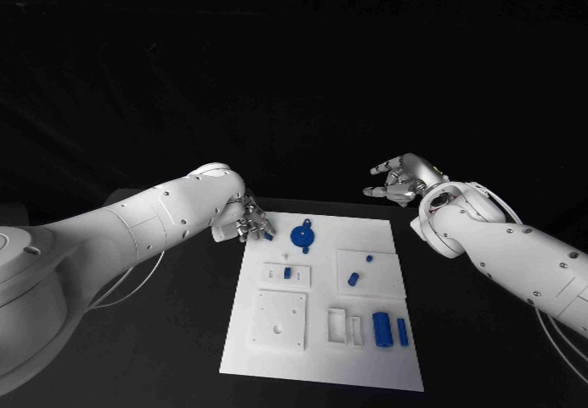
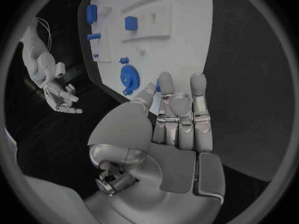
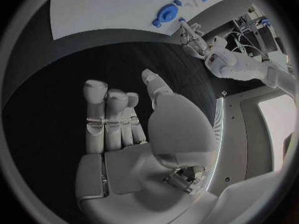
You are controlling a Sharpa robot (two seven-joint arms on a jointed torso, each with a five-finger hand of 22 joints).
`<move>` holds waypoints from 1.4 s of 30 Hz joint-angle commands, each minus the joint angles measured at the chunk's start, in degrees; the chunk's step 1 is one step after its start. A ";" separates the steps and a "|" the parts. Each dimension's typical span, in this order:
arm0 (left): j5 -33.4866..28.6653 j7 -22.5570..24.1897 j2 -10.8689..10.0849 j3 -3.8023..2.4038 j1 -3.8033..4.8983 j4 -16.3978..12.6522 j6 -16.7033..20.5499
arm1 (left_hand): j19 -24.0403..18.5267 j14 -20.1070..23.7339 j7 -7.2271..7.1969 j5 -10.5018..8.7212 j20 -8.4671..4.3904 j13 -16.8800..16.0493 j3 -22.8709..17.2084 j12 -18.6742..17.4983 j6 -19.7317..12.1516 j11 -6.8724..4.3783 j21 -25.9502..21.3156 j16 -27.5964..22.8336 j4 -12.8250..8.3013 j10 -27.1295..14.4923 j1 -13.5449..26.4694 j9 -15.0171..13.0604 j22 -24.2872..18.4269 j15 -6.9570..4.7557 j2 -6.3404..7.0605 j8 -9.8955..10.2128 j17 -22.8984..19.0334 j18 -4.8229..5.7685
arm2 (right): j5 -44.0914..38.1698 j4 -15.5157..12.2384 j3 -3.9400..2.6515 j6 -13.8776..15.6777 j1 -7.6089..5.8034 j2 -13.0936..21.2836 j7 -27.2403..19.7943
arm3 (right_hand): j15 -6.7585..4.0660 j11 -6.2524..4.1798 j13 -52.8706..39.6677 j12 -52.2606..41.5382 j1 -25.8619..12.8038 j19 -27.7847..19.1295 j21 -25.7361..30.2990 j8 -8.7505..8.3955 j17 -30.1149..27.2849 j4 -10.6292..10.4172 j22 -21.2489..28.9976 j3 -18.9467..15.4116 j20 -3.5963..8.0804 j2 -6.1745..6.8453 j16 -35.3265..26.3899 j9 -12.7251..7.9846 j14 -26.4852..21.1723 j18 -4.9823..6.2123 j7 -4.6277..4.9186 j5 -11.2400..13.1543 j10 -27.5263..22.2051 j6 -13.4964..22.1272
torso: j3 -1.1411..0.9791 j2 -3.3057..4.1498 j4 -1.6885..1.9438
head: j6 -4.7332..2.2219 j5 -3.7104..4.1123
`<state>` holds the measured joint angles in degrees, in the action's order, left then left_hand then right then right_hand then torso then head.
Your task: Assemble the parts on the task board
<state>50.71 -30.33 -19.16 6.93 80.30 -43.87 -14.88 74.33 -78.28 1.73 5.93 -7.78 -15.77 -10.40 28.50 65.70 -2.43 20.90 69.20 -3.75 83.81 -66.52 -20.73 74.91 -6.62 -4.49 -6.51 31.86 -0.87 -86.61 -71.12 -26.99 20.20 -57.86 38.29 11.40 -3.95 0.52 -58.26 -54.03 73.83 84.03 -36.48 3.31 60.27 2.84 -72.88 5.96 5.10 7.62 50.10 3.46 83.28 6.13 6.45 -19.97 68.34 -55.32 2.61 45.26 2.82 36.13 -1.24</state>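
The left hand (image 1: 249, 226) is hovering at the far left corner of the white task board (image 1: 368, 357), its fingers closed on a small blue peg at their tips, just beside the blue gear-shaped part (image 1: 302, 235) lying flat near the board's far edge. The right hand (image 1: 398, 181) is hanging over the black table (image 1: 147, 357) beyond the board's far right corner, well apart from the parts, loosely spread and holding nothing. Small blue blocks (image 1: 353, 278) are sitting mid-board, and two upright blue bars (image 1: 390, 330) are standing near the right edge.
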 commanded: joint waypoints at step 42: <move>1.52 -2.40 -17.09 3.87 0.55 -33.80 20.68 | 1.03 -3.28 -3.16 6.15 -0.40 0.80 -6.40 2.48 2.39 -1.81 2.49 2.56 -3.21 2.83 0.57 -32.03 1.02 -0.86 1.22 -7.27 7.24 -0.42 | 0.12 0.26 -0.01 -1.09 0.57 0.79 -0.25 | 0.10 -0.27 0.03 0.18 -0.60 2.85 0.17 0.16 -0.08 -0.28 0.08 0.17 -0.23 -0.16 -0.16 0.03 -0.11 0.73 0.07 0.06 -0.42 -0.51 | -0.16 -1.67 1.47 | 2.26 0.30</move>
<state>48.23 -32.25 -36.24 10.69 80.81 -77.07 2.33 75.17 -81.19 1.85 11.81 -8.19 -15.03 -15.68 30.67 64.56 -3.83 23.09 71.63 -6.31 83.88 -65.87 -24.89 74.93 -7.48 -3.75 -14.11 39.07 -0.87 -86.50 -70.78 -26.99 19.86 -57.33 39.13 11.42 -3.95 0.47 -58.28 -54.03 73.59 84.03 -36.48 3.31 60.27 2.85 -72.88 5.96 5.10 7.38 50.10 3.46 83.28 6.13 6.54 -19.97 68.29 -55.28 2.47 43.63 4.21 38.22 -0.86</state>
